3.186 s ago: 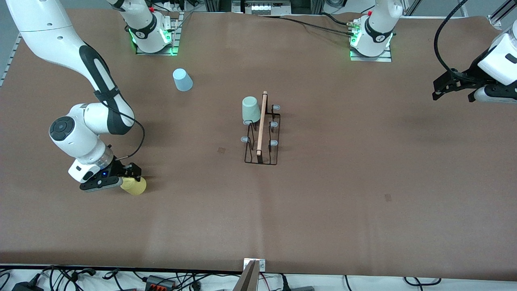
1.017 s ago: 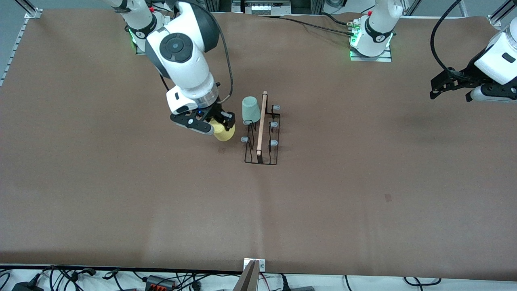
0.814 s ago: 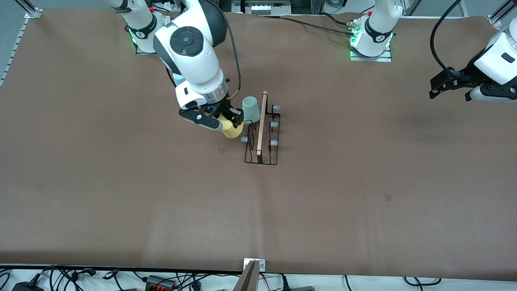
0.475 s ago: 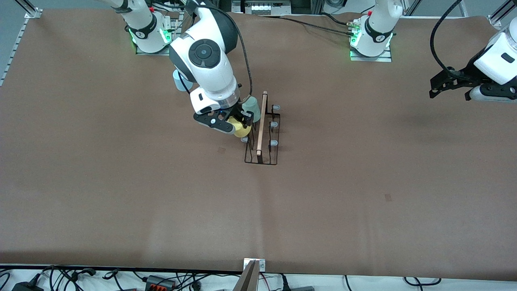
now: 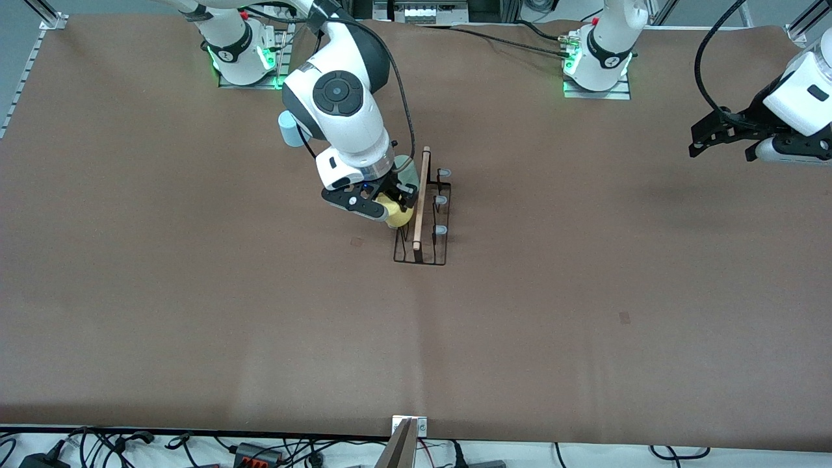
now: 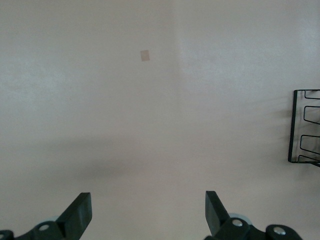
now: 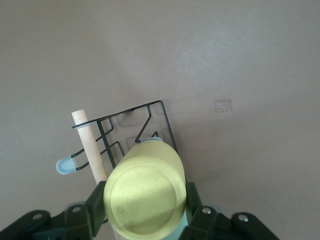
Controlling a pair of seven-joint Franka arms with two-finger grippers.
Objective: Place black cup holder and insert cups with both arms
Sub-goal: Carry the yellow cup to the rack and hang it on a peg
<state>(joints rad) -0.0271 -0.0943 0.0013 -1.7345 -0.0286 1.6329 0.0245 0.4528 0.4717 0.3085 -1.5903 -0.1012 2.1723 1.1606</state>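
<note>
The holder (image 5: 421,221) is a thin black wire rack with a rectangular base, a pale wooden rod handle (image 5: 420,198) on top and grey-blue tipped prongs. It stands mid-surface on the matte brown surface (image 5: 195,312). A mint cup (image 5: 409,170), inverted, sits on a prong at the end farthest from the front camera. The right gripper (image 5: 390,198) is over the holder, jaws closed on a smooth tapered yellow cup (image 7: 144,196), base up. A blue cup (image 5: 288,128) stands near the right arm's base. The left gripper (image 6: 147,212) waits over the left arm's end, jaws wide and empty.
</note>
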